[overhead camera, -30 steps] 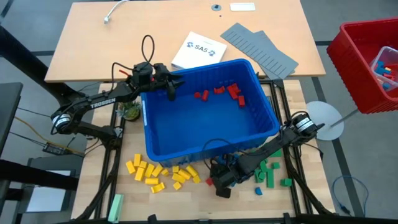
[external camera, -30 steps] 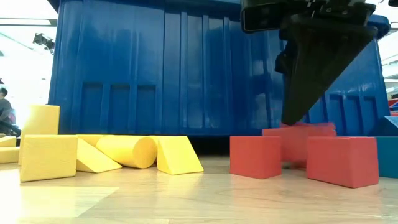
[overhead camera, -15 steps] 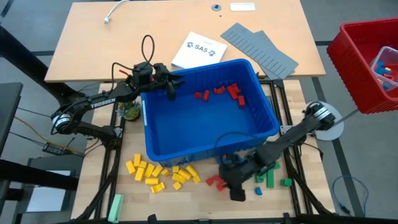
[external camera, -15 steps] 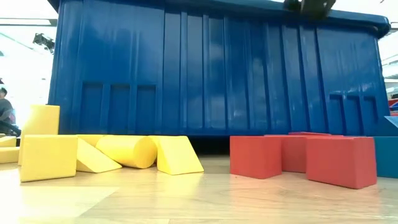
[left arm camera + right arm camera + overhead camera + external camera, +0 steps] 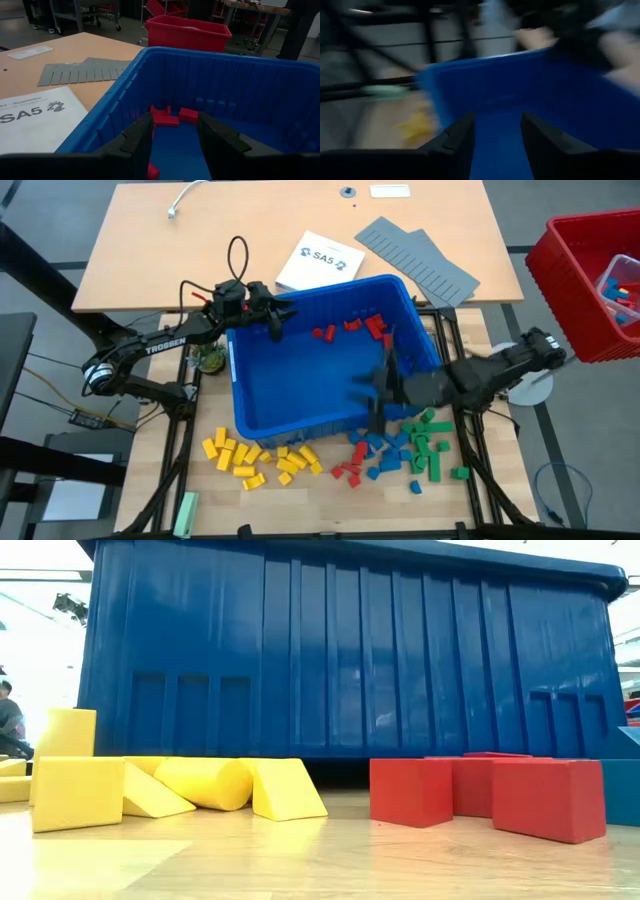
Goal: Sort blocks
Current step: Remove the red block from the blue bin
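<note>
The blue bin (image 5: 250, 395) stands mid-table with several red blocks (image 5: 365, 330) on its floor at the far right. On the table in front of it lie yellow blocks (image 5: 255, 460), red blocks (image 5: 348, 472), blue blocks (image 5: 385, 455) and green blocks (image 5: 430, 450). The low view shows the yellow blocks (image 5: 200, 785) and red blocks (image 5: 480, 795) resting on the wood. My left gripper (image 5: 278, 322) hangs open over the bin's far left corner, nothing between its fingers (image 5: 142, 135). My right gripper (image 5: 375, 395), blurred, is open above the bin's near right part.
A red bin (image 5: 590, 270) with mixed blocks stands off the table's right side. Grey ridged panels (image 5: 420, 260) and a white sheet (image 5: 318, 260) lie behind the blue bin. A pale green bar (image 5: 186, 510) lies at the near left corner.
My right gripper has risen from the red blocks near the table's near edge, swung toward the far edge and now hangs over the bin's near right part. It has tipped from pointing steeply down to nearly level. It has left the low view upward. Two red blocks on the table have shifted a little; the other blocks there stay put.
</note>
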Controlling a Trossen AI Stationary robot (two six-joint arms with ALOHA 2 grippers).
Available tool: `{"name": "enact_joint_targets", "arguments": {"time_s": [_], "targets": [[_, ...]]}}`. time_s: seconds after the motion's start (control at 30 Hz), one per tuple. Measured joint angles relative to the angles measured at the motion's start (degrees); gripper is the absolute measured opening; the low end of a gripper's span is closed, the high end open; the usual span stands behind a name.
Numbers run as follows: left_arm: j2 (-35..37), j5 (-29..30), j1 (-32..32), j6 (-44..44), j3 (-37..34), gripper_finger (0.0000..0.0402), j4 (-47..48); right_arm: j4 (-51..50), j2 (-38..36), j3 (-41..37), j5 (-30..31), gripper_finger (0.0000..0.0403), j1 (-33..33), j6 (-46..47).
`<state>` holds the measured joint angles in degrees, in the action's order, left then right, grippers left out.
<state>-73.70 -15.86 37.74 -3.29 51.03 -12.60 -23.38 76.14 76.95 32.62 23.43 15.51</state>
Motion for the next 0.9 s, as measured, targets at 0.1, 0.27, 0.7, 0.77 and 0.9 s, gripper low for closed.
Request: {"name": "enact_joint_targets", "arguments": {"time_s": [0.1, 0.27, 0.7, 0.77, 0.9], "targets": [[0.01, 0.0, 0.0, 0.0, 0.0, 0.0163, 0.02, 0.02, -1.34, 0.02, 2.57, 0.0148, -6.65, -7.29], [0.01, 0.0, 0.0, 0.0, 0.0, 0.0163, 0.02, -1.29, -0.52, 0.03, -6.13, 0.0174, -21.29, -7.31], [0.01, 0.0, 0.02, 0.0, 0.0, 0.0163, 0.06, -3.8, 7.4, 0.02, -12.6, 0.0243, -45.31, -3.37], [0.0, 0.0, 0.0, 0.0, 0.0, 0.0163, -0.01, -4.05, 9.95, 0.02, -14.41, 0.024, -47.46, -3.61], [0.01, 0.0, 0.0, 0.0, 0.0, 0.0163, 0.08, -3.3, 15.4, 0.0, -18.86, 0.0232, -51.35, -3.17]]}}
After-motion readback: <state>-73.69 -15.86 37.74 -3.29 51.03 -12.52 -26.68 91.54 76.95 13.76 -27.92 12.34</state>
